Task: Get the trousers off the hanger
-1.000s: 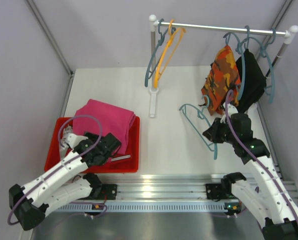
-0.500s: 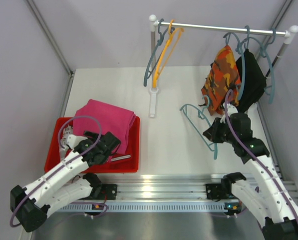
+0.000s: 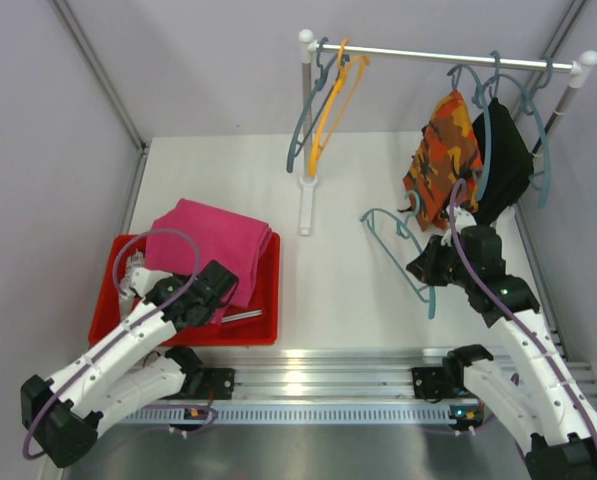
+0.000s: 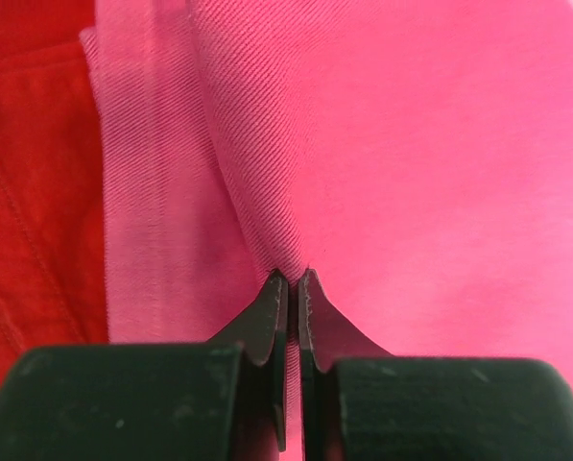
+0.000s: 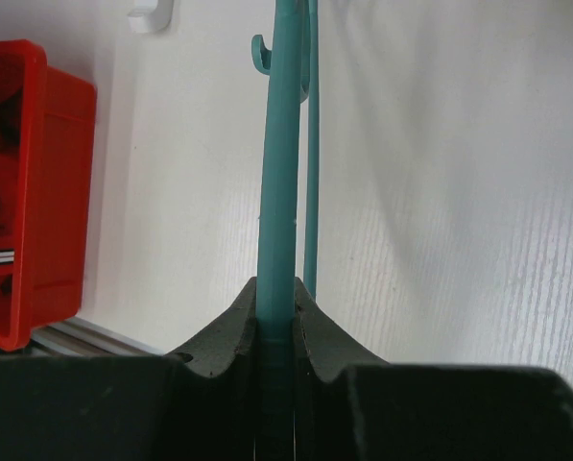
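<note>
Left pincer [image 4: 293,279] is clenched, its two tips pressed together right at a crease of the magenta trousers [image 4: 411,144]. Whether a sliver of cloth is nipped between them I cannot tell. These trousers lie heaped in the red bin [image 3: 268,305] at the left of the table [image 3: 348,300], over some red cloth [image 4: 27,192], with their far edge spilling across the bin's rim. If any fabric is caught, lifting that arm would likely drag the garment back out, and the overhanging part looks ready to slide onto the table. The right pincer [image 5: 278,288] is clamped on the thin bar of a bare teal hanger [image 5: 281,144], held low over the table near the right end of the rail [image 3: 438,52]. Such a narrow bar may twist or slip in the grip, and its hook could snag nearby cloth if it is swung carelessly. The orange camouflage trousers [image 3: 443,160] and the black trousers [image 3: 508,160] hang on the rail, close together just beyond that arm, so the job seems a little over half done. Pulling one garment may tug its neighbour's hanger off the rail.
</note>
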Robot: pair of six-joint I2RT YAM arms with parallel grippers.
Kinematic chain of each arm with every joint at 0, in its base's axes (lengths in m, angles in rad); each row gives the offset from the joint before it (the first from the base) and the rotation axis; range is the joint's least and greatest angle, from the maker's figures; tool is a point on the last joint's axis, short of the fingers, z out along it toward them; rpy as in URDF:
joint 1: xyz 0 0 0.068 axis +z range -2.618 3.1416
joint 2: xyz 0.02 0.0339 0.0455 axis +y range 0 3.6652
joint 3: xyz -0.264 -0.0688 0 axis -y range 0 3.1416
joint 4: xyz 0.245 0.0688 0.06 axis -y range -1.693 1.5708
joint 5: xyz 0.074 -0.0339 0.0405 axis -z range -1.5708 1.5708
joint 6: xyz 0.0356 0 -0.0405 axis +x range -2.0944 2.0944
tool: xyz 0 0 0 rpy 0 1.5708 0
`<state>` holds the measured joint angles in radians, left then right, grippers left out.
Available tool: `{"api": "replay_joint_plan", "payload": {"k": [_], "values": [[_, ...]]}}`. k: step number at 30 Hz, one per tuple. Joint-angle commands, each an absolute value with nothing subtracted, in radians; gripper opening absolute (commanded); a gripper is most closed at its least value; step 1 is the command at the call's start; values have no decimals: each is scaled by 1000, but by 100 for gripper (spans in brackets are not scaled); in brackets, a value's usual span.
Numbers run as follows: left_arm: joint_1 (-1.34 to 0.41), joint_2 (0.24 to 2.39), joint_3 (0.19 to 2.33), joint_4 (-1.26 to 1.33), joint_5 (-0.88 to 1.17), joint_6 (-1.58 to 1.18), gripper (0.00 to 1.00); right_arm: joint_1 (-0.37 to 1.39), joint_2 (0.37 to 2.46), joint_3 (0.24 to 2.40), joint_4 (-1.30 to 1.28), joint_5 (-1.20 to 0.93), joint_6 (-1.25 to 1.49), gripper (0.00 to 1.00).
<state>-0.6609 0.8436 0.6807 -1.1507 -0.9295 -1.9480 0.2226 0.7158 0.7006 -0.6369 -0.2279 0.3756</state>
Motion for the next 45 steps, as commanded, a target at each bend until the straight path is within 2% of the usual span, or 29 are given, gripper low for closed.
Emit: {"api": "replay_joint_plan", "payload": {"k": [1, 8, 19, 27, 33, 34, 35, 38, 40, 45], "values": [[-650, 827, 793, -1250, -1015, -1959, 0, 229, 707, 736, -618, -216, 373, 0], [-650, 831, 907, -1500, -1011, -2101, 0, 229, 706, 733, -612, -206, 383, 0], [-650, 551, 807, -1508, -1028, -2074, 0, 230, 689, 733, -629, -153, 391, 0], [-650, 542, 766, -1503, -945, -2026, 0, 232, 687, 706, -627, -103, 414, 0], [-650, 515, 739, -1474, -960, -2006, 0, 232, 689, 706, -643, -78, 414, 0], [-652, 517, 738, -1473, -959, -2002, 2, 232, 689, 706, -644, -72, 414, 0], [-652, 523, 739, -1471, -957, -1996, 26, 232, 690, 706, -647, -71, 414, 0], [-650, 545, 761, -1494, -937, -2011, 65, 232, 695, 706, -646, -67, 416, 0], [-650, 566, 791, -1506, -928, -1984, 71, 232, 701, 707, -641, -66, 417, 0], [-650, 589, 853, -1506, -931, -1888, 76, 233, 718, 706, -620, -72, 420, 0]]}}
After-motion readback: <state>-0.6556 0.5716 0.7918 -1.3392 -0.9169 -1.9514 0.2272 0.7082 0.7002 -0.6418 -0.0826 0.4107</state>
